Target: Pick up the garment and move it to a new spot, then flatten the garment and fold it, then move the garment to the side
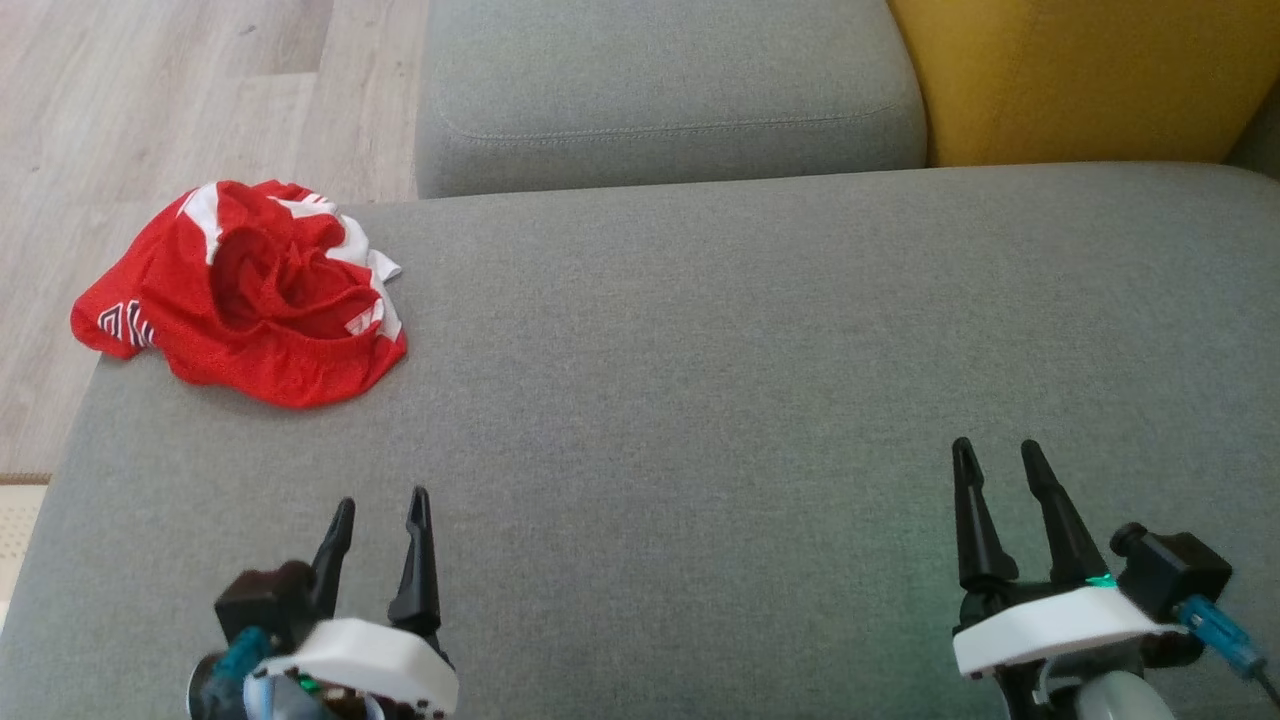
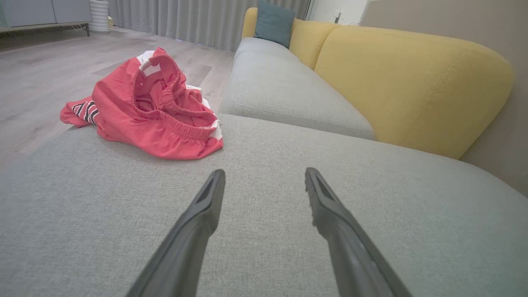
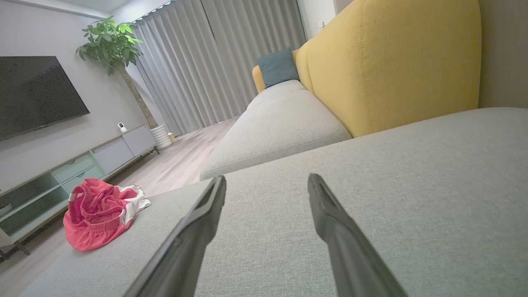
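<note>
dark-fingered left claw [image 1: 382, 498] and right claw [image 1: 996, 445] agape, low over cushion [image 1: 700, 400]

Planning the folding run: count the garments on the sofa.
1. The red garment lies crumpled at the far left corner of the grey seat, overhanging its edge; another could hide beneath.

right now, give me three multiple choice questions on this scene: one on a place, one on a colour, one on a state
1. Where does the garment lie? A) far left corner of the grey cushion B) on the floor C) on the yellow backrest
2. Its main colour? A) blue B) red C) green
3. The left gripper is: A) shut on cloth B) shut, empty C) open, empty
Answers: 1 A, it rests at the cushion's corner. 2 B, red with white trim. 3 C, fingers apart, nothing between.
</note>
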Available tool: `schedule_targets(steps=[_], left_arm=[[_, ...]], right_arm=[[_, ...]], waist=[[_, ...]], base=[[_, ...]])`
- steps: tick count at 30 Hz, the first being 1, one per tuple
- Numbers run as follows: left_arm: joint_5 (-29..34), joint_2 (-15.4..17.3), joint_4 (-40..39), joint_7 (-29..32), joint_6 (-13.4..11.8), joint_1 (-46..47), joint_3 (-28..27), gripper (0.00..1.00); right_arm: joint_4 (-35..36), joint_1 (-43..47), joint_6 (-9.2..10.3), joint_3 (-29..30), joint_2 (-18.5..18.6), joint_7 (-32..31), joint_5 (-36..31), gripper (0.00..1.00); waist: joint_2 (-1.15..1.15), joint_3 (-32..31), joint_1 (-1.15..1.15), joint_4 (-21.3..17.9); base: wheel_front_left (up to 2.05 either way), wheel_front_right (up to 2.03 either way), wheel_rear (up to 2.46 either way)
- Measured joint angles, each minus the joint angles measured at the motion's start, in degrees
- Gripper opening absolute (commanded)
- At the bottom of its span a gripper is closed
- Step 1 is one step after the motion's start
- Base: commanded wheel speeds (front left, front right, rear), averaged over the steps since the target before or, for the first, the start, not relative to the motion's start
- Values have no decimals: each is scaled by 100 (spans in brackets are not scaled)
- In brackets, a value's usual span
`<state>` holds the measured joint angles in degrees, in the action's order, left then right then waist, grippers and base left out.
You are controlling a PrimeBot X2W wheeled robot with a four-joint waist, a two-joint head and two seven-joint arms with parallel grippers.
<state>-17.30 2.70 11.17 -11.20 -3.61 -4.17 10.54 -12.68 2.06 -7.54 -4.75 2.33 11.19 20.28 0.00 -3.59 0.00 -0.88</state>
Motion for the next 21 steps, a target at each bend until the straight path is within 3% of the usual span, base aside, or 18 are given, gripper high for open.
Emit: schedule_targets(steps=[21], left_arm=[[1174, 12, 55, -303, -151, -75, 177, 100]], right_arm=[[16, 2, 0, -94, 3, 303, -1351, 100]], waist=[[0, -58, 0, -32]], base=[[0, 0, 0]])
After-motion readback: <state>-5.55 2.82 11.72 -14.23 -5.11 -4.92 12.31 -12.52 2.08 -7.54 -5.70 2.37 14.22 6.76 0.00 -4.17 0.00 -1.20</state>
